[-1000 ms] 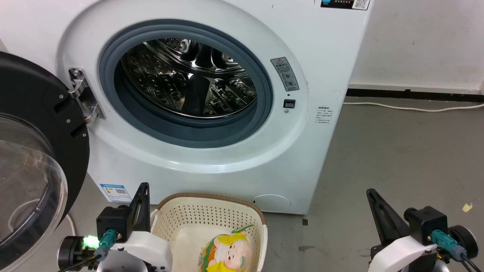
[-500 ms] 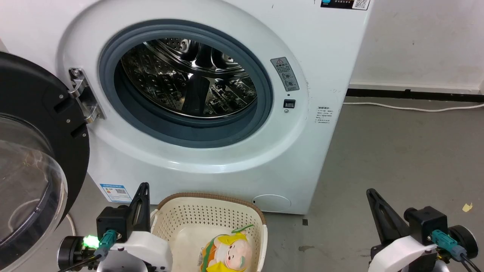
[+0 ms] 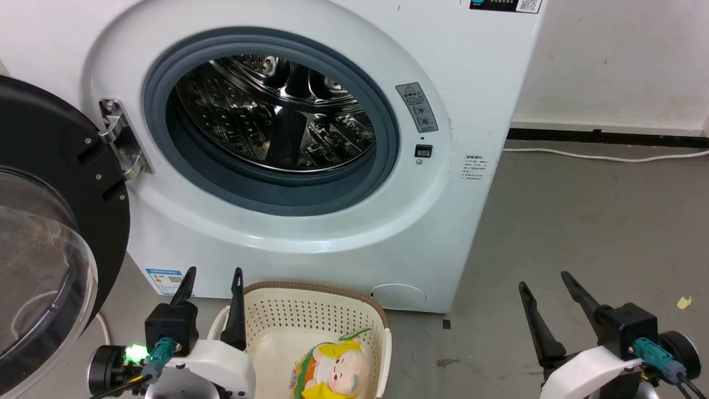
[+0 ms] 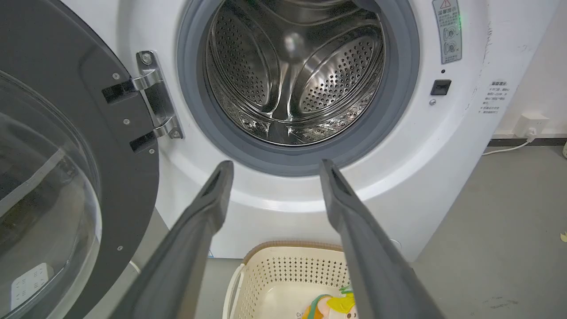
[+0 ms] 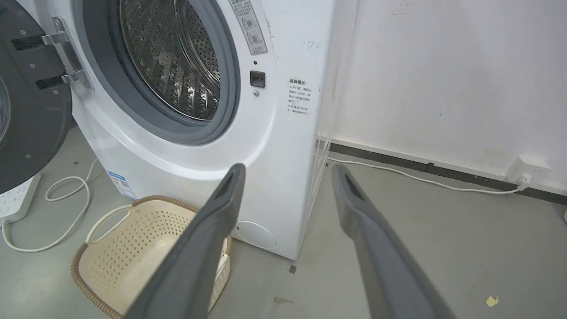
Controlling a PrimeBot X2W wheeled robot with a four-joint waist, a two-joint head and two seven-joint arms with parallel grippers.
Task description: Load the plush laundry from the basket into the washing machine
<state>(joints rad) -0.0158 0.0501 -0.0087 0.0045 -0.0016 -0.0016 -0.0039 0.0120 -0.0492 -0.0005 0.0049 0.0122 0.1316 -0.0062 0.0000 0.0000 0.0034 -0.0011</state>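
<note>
The plush doll [image 3: 336,370], pale pink face with yellow and orange body, lies in the cream basket [image 3: 310,310] on the floor before the white washing machine [image 3: 343,233]. Its steel drum [image 3: 277,116] stands exposed, and the black-framed glass door [image 3: 39,244] hangs swung out at the left. My left gripper [image 3: 214,276] is open at the basket's left rim, above and left of the doll. My right gripper [image 3: 545,280] is open over bare floor to the right. The left wrist view has the doll [image 4: 330,305] low between the fingers [image 4: 208,208], below the drum [image 4: 292,75].
A white cable [image 3: 604,158] runs along the floor by the back wall, with a wall socket [image 5: 529,170] at its end. A power strip [image 5: 15,201] and looped cord [image 5: 66,212] lie left of the machine. A small yellow scrap [image 3: 684,303] lies on the grey floor at right.
Both grippers have gone from shut to open, their fingers now spread apart. The head view has shifted very slightly; doll and basket lie as before.
</note>
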